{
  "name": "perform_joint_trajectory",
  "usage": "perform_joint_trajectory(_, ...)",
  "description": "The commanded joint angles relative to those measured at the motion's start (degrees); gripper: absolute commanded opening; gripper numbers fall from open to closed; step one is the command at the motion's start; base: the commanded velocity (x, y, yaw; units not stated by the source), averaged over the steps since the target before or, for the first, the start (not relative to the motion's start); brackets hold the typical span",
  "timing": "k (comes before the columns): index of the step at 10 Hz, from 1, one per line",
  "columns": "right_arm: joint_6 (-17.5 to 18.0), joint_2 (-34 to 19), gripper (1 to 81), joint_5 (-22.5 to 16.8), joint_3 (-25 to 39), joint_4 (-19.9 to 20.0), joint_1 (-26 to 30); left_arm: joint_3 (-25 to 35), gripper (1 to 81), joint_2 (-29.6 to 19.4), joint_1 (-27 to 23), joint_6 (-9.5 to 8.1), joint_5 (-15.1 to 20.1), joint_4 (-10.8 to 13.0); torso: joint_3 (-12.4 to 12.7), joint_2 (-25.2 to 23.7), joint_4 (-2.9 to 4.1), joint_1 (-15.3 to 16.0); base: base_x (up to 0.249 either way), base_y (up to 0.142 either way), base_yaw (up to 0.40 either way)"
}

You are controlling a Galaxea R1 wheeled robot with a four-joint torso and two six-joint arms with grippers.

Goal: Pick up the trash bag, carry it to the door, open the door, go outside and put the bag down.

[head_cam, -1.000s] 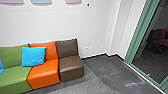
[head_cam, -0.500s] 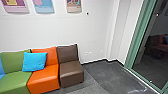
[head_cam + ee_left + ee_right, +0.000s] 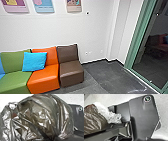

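A grey floor (image 3: 110, 77) is spreading across the room, its darker area meeting a lighter one along a curve beside the seats. A white wall (image 3: 60, 30) is running behind, stepping outward near the corner, and a green frame (image 3: 137, 37) is holding dark glass (image 3: 150, 57), in which dim seating shapes are appearing. Three posters (image 3: 43, 6) are hanging in a row, cut off at the top; any lettering on them is staying too blurred to read. Below, three armless seats are standing side by side: one green (image 3: 15, 81), one orange (image 3: 45, 76), one brown (image 3: 71, 72); a blue piece (image 3: 2, 70) is peeking in at the left edge. One bright blue cushion (image 3: 34, 61) is leaning on the orange seat's backrest. The shiny, brownish see-through trash bag (image 3: 41, 116) is bulging close to the left wrist camera, and crumpled white plastic (image 3: 114, 117) is bunching beside it in the right wrist view. Whether either tool is gripping it, or standing wide or narrow, I cannot tell.
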Motion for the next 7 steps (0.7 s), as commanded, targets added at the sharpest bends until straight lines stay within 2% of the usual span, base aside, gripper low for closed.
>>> perform_joint_trajectory(1,-0.26,1.26,81.1,-3.23,-1.14,-1.19,2.23,-1.22,1.0,0.32,-3.09,0.43,3.35,0.53,0.00,0.00,0.00,0.00,0.000,0.000,0.000)
perform_joint_trajectory(6,-0.26,1.35,81.1,-3.14,-1.23,-1.27,2.06,-1.22,1.0,0.32,-3.01,0.52,4.23,0.62,0.00,0.00,0.00,0.00,-0.014,0.000,0.000)
perform_joint_trajectory(7,-0.26,1.35,81.1,-3.05,-1.23,-1.27,2.06,-1.13,1.0,0.32,-3.01,0.52,4.23,1.58,0.00,0.02,0.00,0.04,0.000,0.000,0.000)
